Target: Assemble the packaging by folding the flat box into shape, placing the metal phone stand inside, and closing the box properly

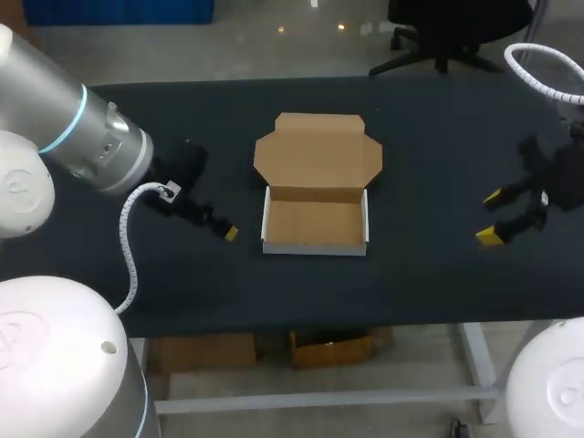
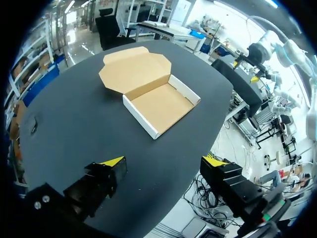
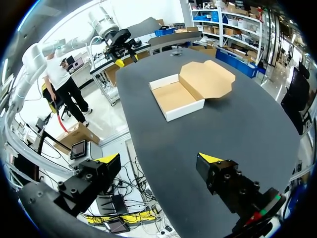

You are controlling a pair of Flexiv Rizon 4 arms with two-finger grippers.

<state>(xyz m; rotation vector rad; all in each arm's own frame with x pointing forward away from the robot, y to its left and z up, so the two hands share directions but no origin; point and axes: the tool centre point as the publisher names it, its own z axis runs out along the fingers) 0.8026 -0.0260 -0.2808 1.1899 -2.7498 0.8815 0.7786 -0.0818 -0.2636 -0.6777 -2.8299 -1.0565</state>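
A cardboard box (image 1: pixel 315 225) stands folded into a shallow tray at the table's middle, white outside, brown inside. Its lid (image 1: pixel 318 157) lies flat open behind it, and the tray is empty. The metal phone stand lies at the table's left end. My left gripper (image 1: pixel 219 228) hovers open just left of the box's front corner, a short gap away. In the left wrist view the box (image 2: pixel 161 106) lies ahead of the open left gripper (image 2: pixel 163 161). My right gripper (image 1: pixel 492 217) hangs open well to the box's right. The right wrist view shows the box (image 3: pixel 176 96) far ahead of the right gripper (image 3: pixel 158 158).
The black table (image 1: pixel 411 274) carries only the box and the phone stand. Its front edge runs close below both grippers. Wide bare surface lies between the box and the right gripper, and along the back behind the lid.
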